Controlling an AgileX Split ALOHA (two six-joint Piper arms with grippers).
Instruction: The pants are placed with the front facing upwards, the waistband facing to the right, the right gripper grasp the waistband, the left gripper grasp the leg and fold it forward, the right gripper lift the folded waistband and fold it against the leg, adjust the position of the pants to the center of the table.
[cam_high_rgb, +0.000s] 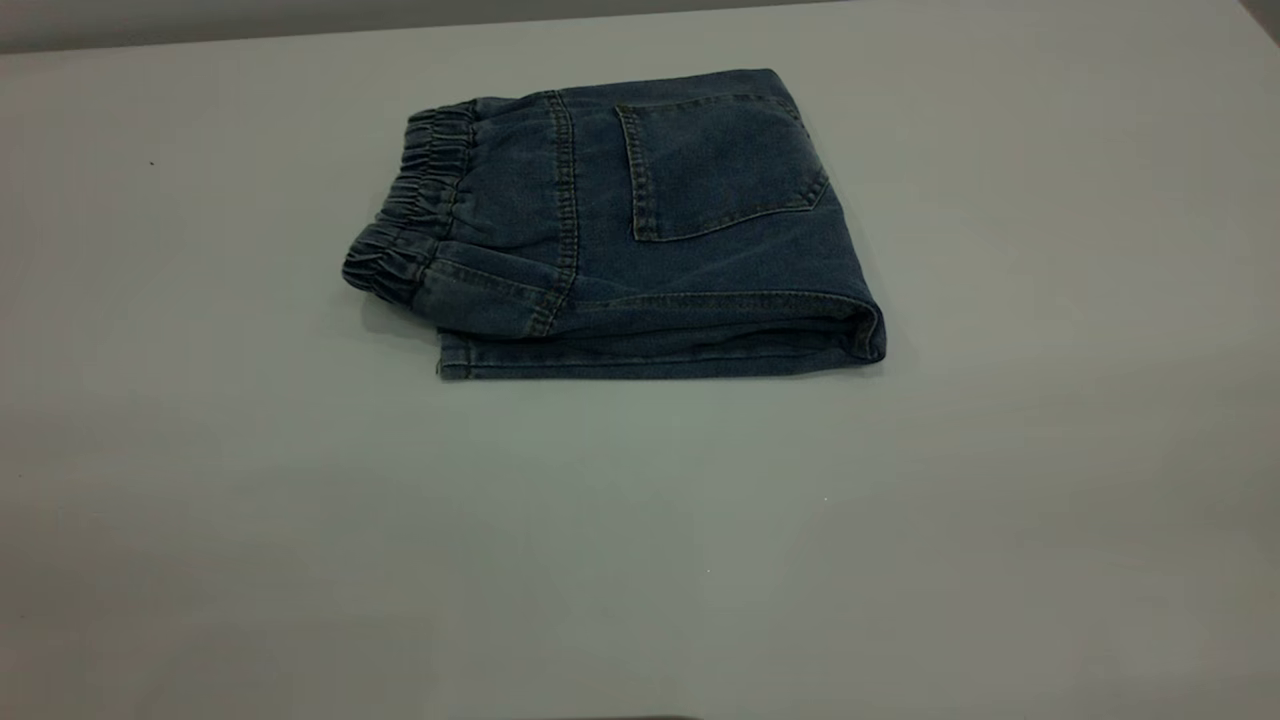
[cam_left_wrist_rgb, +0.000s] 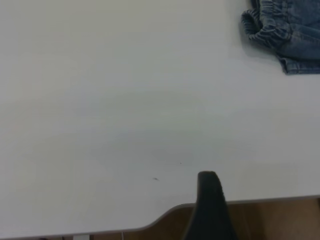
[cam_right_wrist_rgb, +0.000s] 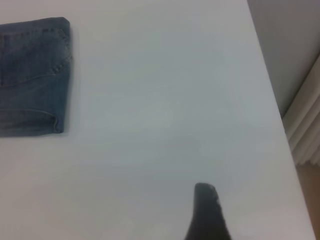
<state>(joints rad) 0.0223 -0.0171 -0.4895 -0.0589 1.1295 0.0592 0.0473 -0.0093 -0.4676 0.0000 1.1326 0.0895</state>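
Pants (cam_high_rgb: 640, 230) folded into a compact rectangle, lying flat on the table (cam_high_rgb: 300, 520), toward the far side and about midway between left and right in the exterior view. Waistband (cam_high_rgb: 410, 210) at the left end of the bundle, gathered and ruffled; folded edge at the right end. One back pocket (cam_high_rgb: 715, 165) facing up on top. Left gripper (cam_left_wrist_rgb: 210, 207) raised near the table edge, well apart from the pants, only one black finger visible, so cannot tell whether wide or narrow. Right gripper (cam_right_wrist_rgb: 207, 212) likewise well apart from the pants, over bare table, one finger visible, opening also impossible to tell. Nothing held by either.
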